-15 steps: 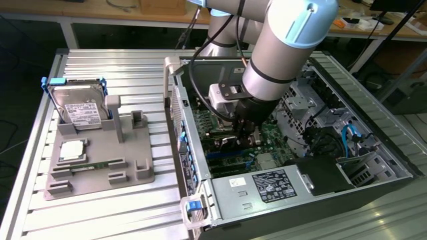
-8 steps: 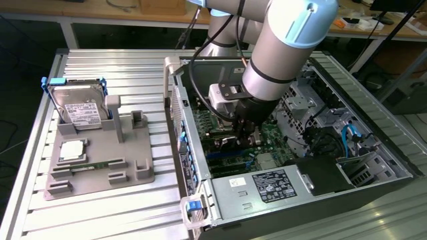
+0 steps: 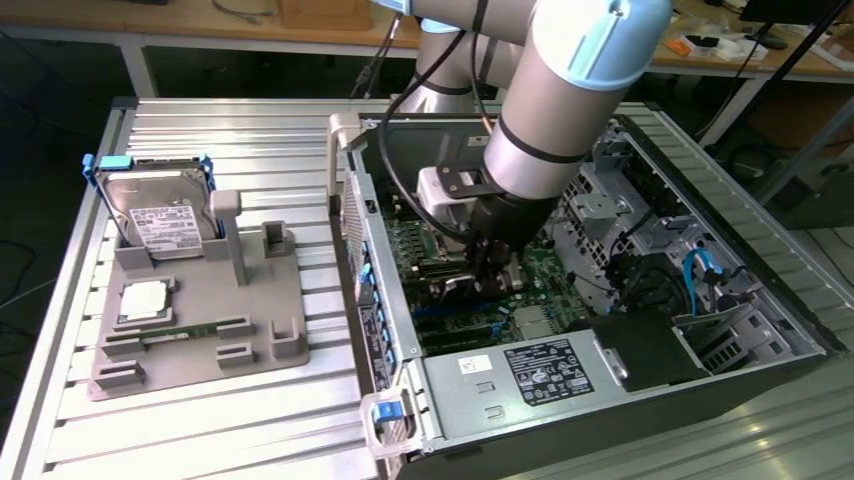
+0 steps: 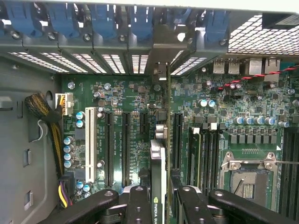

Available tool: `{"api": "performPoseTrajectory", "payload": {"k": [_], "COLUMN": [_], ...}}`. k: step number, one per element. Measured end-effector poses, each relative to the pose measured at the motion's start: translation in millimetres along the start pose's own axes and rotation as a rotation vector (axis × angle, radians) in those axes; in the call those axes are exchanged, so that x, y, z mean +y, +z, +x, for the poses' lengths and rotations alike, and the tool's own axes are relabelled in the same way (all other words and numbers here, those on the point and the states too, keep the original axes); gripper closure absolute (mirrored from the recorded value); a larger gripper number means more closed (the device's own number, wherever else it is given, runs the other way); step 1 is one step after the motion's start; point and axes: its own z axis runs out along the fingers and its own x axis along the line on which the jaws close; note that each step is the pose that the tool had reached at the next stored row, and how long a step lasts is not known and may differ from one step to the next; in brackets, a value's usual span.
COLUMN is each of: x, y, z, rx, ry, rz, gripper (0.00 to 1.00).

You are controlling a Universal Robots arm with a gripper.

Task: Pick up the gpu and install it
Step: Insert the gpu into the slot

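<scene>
Already past pickup: holding the gpu (image 4: 158, 163) edge-on in the gripper (image 4: 161, 207), clamped shut on it, above a motherboard (image 4: 117, 93) slot, apparently not yet seated.

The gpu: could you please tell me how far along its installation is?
Done: the gpu is picked up and inside the computer case. In hand: the pincer grips it edge-on over the motherboard, among the black expansion slots. Left: it is not yet released, and whether its connector sits in a slot cannot be told.
</scene>
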Motion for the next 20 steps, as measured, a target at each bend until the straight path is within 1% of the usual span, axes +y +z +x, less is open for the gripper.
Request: {"api": "performPoseTrajectory", "payload": {"k": [7, 17, 18, 20], "x": [-0.2, -0.1, -0.2, -0.2], "y": [1.1, 1.2, 1.2, 1.3], "z": [-3.0, -1.8, -1.7, -1.6], "rx": [-0.0001, -0.0002, -0.0001, -0.0003], "ry": [0.0, 0.001, 0.003, 0.031], "rz": [0.0001, 0.0001, 0.0002, 0.0014], "gripper": [0.73, 0.73, 0.73, 0.73]}}
